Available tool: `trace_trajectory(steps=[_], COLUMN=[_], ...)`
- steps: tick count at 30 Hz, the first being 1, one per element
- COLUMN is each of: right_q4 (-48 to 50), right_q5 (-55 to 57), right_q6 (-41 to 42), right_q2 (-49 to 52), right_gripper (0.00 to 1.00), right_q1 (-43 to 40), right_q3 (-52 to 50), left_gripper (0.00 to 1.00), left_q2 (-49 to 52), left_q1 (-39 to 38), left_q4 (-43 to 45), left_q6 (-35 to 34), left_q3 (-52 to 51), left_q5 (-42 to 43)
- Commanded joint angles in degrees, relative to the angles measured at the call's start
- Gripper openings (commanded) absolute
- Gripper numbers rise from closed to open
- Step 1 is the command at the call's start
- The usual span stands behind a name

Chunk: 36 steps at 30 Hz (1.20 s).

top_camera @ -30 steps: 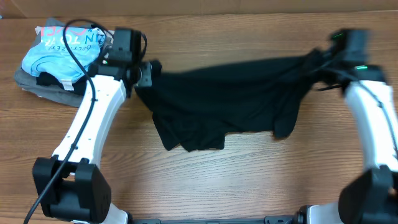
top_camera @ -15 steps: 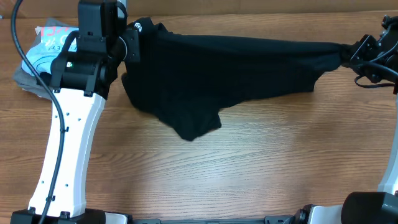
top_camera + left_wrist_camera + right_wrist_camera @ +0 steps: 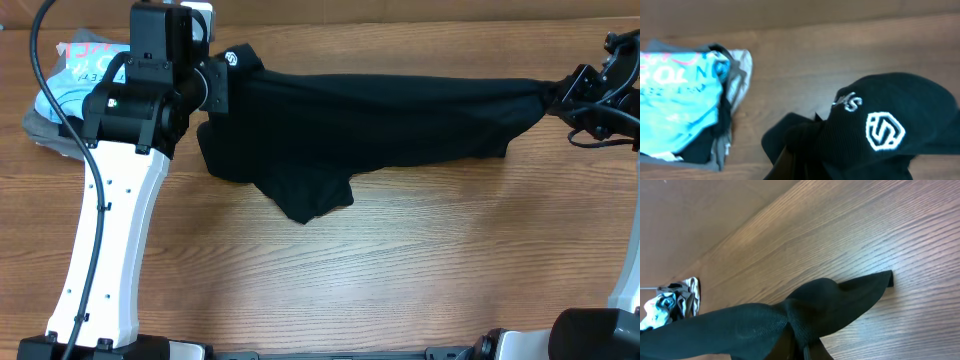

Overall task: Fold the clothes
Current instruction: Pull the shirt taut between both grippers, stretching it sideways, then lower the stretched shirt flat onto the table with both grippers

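As we read the table (image 3: pixel 400 270) from its left edge, we first meet a light blue shirt (image 3: pixel 70 85) with pink lettering at about 10 o'clock, lying on top of grey garments (image 3: pixel 40 135). Just to the right of them the white left arm (image 3: pixel 110 230) rises from 7 o'clock toward the far edge. Its left hand (image 3: pixel 226 78) sits at about 11 o'clock, near the stack but apart from it. We see that hand clamped tight on one end of the black shirt (image 3: pixel 380 115), with the cloth bunched up between its fingers. A small white logo (image 3: pixel 231 58) shows on the fold right at the grip.

From there the black shirt runs as one long band across the far half of the table, from 11 o'clock over to about 2 o'clock. Its widest part is near the left hand, where a loose flap sags toward 6 o'clock and ends in a rounded point over the wood. The band narrows steadily toward the right.

At about 2 o'clock the right hand (image 3: pixel 560 95) is pinched fully closed on the other end. In the right wrist view we see the cloth gathered into a knot at the grip, with a short pointed corner sticking out beyond it over the wood grain.
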Motion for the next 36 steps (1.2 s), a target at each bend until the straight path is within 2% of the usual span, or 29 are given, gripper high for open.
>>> trace_trajectory(steps=[1, 12, 18, 23, 29, 36], right_q4=[-0.92, -2.69, -3.34, -1.01, 6.01, 8.68], right_q5=[1.22, 1.64, 1.9, 4.44, 4.15, 4.0], right_q6=[-1.4, -1.79, -3.28, -3.23, -2.56, -1.25], right_q2=[-0.26, -0.15, -0.15, -0.15, -0.15, -0.15], right_gripper=[0.04, 0.04, 0.04, 0.04, 0.04, 0.04], right_q1=[-0.72, -0.61, -0.33, -0.15, -0.17, 0.13], right_q3=[1.81, 0.33, -8.13, -20.5, -33.46, -34.91], left_gripper=[0.04, 0.04, 0.04, 0.04, 0.04, 0.04], left_q2=[1.53, 2.78, 6.78, 12.04, 16.26, 16.46], left_q1=[0.33, 0.39, -0.94, -1.11, -0.17, -0.48], left_q4=[-2.73, -1.81, -8.41, -9.44, -3.32, 5.07], left_q6=[1.09, 0.02, -2.99, -5.29, -5.55, -7.91], left_q3=[1.16, 1.18, 0.2, -6.47, -17.16, -22.86], left_q5=[3.28, 3.06, 2.91, 2.89, 2.89, 4.94])
